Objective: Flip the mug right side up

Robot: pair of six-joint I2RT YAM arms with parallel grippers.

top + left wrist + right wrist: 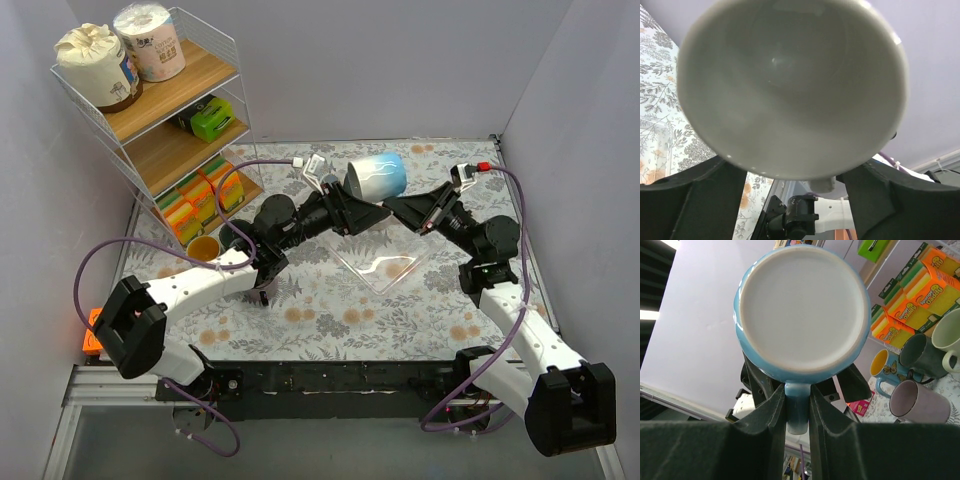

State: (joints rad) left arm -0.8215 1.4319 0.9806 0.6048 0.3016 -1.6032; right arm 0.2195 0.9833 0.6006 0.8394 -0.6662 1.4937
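— Where is the mug?

— Off the table, held in the air over the middle of its far edge. It lies on its side, with its mouth toward the left arm and its flat white base toward the right one.

— Who has it?

— The right claw is clamped on the blue handle, one finger on each side. The left claw stands wide around the rim. Its fingers sit at either side of the mouth, but I cannot tell whether they press it.

— What's around?

— A clear plastic tray lies on the floral cloth, just nearer than the mug. A wire rack fills the far left corner. It has two paper rolls on top, a green item on the middle shelf and sponge packs on the lowest.

— Anything by the rack?

— More cups stand at its foot. From above, only a yellow-lined one shows clearly past the left arm. The right wrist view shows a butterfly cup, a dark one, a cream one and a lilac one.
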